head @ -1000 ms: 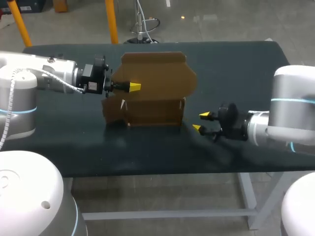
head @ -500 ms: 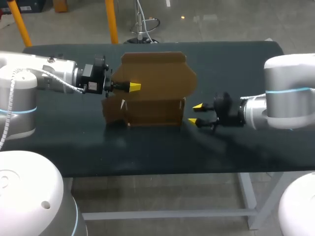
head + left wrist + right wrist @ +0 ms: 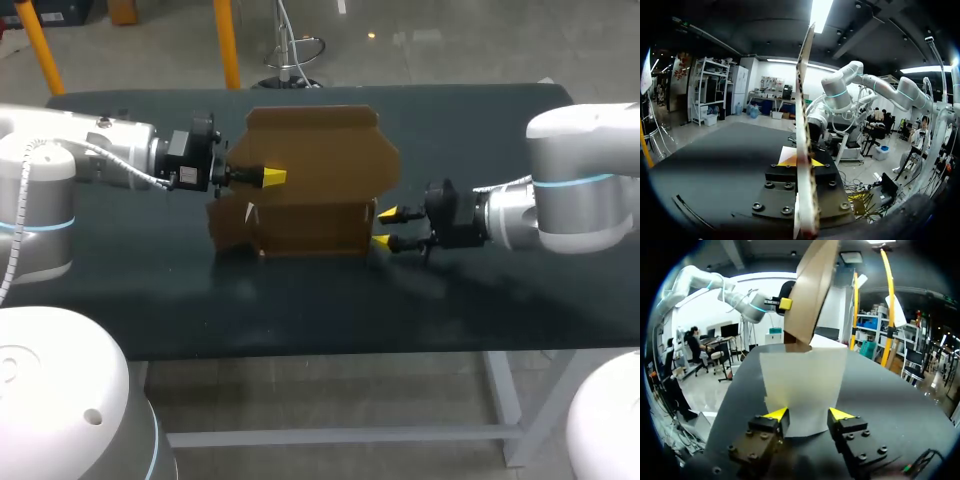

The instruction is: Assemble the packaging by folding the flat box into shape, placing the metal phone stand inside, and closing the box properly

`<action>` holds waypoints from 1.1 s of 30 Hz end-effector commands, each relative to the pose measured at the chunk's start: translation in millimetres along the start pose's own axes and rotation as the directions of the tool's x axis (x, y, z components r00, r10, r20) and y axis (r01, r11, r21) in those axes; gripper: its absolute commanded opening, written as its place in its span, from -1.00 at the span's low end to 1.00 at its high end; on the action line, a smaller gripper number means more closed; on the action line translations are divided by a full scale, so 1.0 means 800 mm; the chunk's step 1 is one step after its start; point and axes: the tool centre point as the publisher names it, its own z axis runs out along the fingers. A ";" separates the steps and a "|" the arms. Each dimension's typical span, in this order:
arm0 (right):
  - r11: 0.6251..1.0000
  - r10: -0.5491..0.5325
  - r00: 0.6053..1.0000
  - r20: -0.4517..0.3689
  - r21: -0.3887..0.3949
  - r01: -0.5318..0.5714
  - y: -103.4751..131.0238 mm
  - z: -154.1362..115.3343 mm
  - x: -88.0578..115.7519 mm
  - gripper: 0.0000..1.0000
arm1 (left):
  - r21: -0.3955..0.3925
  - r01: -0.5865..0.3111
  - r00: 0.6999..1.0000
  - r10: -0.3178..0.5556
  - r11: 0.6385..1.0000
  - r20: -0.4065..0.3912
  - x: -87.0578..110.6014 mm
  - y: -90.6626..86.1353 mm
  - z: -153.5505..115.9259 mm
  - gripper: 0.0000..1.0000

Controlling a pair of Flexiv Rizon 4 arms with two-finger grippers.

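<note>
On the dark desk (image 3: 300, 310), the right claw (image 3: 383, 226) hangs released, its fingers spread at the right end of the half-folded brown box (image 3: 310, 225). Farther back, the left claw (image 3: 270, 177) is clenched on the box's upright panel.

Overhead strip lights (image 3: 820, 12) lit the dark green table (image 3: 480, 130) evenly but dimly, its matte top reading almost black. The white right arm (image 3: 580, 190) threw a soft, wide shadow across the table's near side. From the right wrist, the brown cardboard box (image 3: 805, 385) showed its near face washed out pale; from the left wrist, its raised flap stood dark against the lamp's glare.
</note>
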 end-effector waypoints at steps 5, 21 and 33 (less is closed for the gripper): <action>0.999 0.011 0.999 0.053 -0.040 -0.009 -0.002 0.011 0.000 0.00 | 0.000 0.000 1.000 0.000 1.000 -0.002 -0.001 0.004 0.002 -1.00; 0.993 0.066 0.980 0.190 -0.112 -0.045 0.005 0.024 0.003 0.18 | 0.000 0.000 1.000 0.000 1.000 -0.002 -0.001 0.004 0.002 -1.00; 0.987 0.109 0.957 0.269 -0.142 -0.073 0.010 0.031 0.000 0.15 | 0.000 0.000 1.000 0.000 1.000 -0.002 -0.001 0.004 0.002 -1.00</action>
